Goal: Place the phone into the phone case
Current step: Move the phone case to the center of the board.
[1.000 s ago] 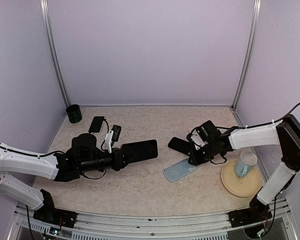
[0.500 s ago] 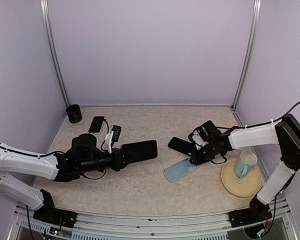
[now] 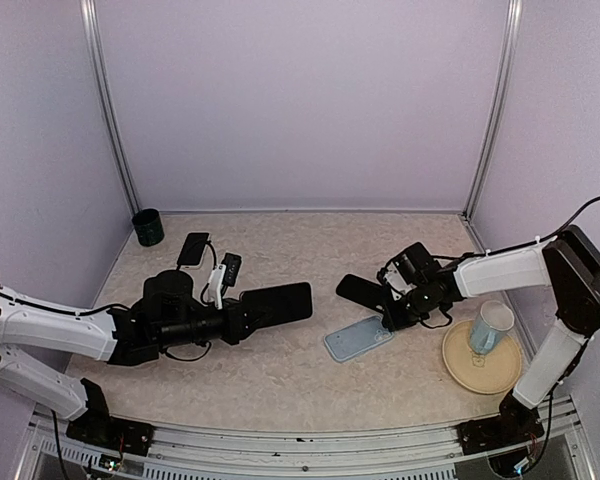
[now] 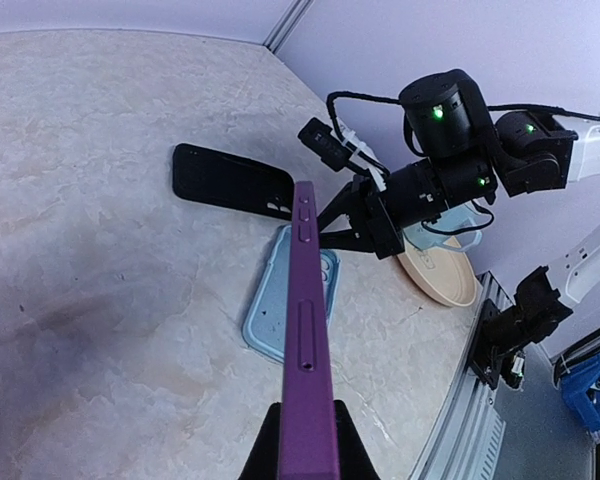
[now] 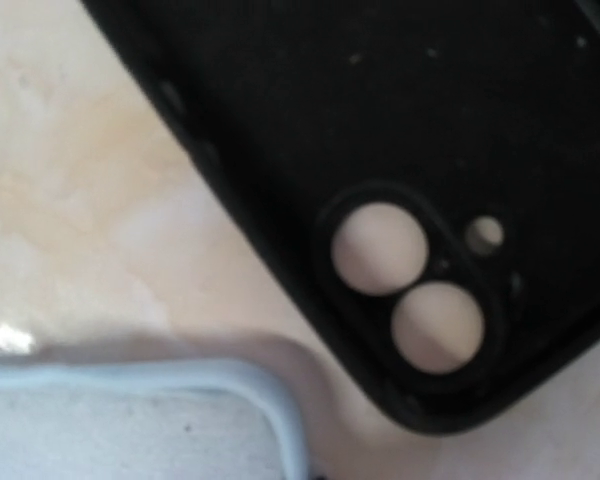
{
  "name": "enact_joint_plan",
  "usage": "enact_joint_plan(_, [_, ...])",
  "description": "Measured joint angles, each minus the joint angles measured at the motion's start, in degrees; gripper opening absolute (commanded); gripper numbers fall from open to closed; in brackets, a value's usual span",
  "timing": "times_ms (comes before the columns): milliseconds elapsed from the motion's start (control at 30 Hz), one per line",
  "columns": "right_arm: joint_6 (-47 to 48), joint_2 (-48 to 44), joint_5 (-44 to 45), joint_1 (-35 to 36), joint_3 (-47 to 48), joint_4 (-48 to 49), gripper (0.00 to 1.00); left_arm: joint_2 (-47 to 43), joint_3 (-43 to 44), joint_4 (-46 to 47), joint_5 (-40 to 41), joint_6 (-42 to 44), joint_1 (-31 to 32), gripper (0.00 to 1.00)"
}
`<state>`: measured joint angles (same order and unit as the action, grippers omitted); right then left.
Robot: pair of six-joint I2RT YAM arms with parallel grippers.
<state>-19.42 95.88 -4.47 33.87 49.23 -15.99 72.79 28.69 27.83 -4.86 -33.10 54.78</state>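
Left pincer [image 3: 243,315] clamps the phone [image 3: 280,301] edge-up, long axis toward the blue case [image 3: 358,339]; right pincer [image 3: 389,320] seemingly closed.

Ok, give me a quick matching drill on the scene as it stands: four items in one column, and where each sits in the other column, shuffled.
1. purple slab phone
2. light blue soft phone case
3. dark cylindrical cup
4. pale mug

A. on the tan round plate
B. far left corner of the table
C. clamped in the left gripper
D. flat on the table beside the right gripper

Pairs: 1-C, 2-D, 3-B, 4-A
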Motion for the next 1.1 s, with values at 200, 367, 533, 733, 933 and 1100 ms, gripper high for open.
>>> enact_joint_plan(200, [-2.84,0.20,-1.64,-0.17,0.11,0.31,0.00,-0.42,-0.42,-0.26,1.66,0.00,0.07,0.00])
enact_joint_plan(367, [-7.32,0.61,-1.22,0.63,0.48,0.83,0.00,-1.49,-0.48,-1.01,3.89,-0.09,0.35,0.00])
enact_joint_plan(533, [-12.41,1.66,1.62,3.13,1.66,1.16,0.00,-2.45,-0.37,-4.96,7.52,-1.44,0.39,0.00])
enact_joint_plan(733, [-19.39,5.03,5.11,7.17,5.33,1.66,0.00,-2.67,0.42,-10.84,10.97,-3.41,0.68,0.00])
enact_joint_plan(933, [-24.33,8.52,6.93,10.49,10.23,1.68,0.05,-3.28,1.31,-13.94,13.16,-4.42,0.98,0.00])
enact_joint_plan(1100, [-26.40,10.80,7.13,12.55,13.99,1.70,0.14,-4.13,1.57,-15.50,14.49,-4.79,0.98,0.00])
